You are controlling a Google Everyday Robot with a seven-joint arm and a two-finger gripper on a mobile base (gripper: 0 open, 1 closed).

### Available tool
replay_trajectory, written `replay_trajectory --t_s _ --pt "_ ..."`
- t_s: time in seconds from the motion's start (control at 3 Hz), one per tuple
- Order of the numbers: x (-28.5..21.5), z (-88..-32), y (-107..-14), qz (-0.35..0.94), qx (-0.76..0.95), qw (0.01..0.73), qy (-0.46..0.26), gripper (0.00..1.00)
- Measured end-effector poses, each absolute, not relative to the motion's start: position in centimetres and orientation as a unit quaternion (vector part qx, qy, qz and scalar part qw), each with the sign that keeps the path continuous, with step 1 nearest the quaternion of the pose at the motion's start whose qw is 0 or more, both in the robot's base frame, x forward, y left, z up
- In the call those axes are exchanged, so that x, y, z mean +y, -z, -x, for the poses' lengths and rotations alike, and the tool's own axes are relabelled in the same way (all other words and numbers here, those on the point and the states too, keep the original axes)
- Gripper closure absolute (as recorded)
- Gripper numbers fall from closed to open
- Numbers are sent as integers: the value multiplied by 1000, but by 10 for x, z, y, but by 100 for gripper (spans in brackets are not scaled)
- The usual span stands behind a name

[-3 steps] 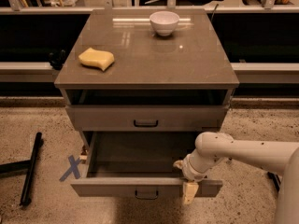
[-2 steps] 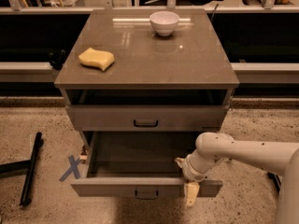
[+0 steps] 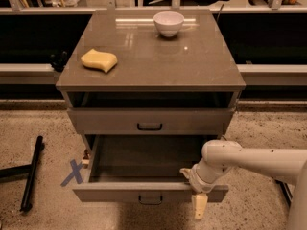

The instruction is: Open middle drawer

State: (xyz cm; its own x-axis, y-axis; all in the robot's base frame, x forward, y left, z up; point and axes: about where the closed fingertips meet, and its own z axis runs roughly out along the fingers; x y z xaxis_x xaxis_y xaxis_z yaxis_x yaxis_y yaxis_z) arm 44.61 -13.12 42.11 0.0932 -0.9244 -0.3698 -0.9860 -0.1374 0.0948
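The middle drawer (image 3: 120, 193) is pulled well out of the grey-taupe cabinet, and its dark inside shows. Its small dark loop handle (image 3: 150, 199) sits at the centre of the front. My gripper (image 3: 196, 193) is at the right part of this drawer's front, over its top edge, at the end of the white arm (image 3: 249, 161) that comes in from the right. The upper drawer (image 3: 149, 121) above it is closed, with its own handle showing. The lowest drawer is hidden under the pulled-out one.
A white bowl (image 3: 169, 23) and a yellow sponge (image 3: 99, 61) lie on the cabinet top (image 3: 192, 66). A black bar (image 3: 31, 172) lies on the speckled floor at the left, next to a blue X mark (image 3: 73, 172). A low ledge runs behind the cabinet.
My gripper has moved slightly at the drawer front. The drawer stays pulled out about as far as before.
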Motion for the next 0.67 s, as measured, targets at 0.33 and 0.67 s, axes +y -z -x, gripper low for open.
replay_trajectory --t_s 0.33,0.67 --pt "-134 -439 -422 732 653 90 -174 18" --pt "-138 -434 -425 729 657 95 -171 49"
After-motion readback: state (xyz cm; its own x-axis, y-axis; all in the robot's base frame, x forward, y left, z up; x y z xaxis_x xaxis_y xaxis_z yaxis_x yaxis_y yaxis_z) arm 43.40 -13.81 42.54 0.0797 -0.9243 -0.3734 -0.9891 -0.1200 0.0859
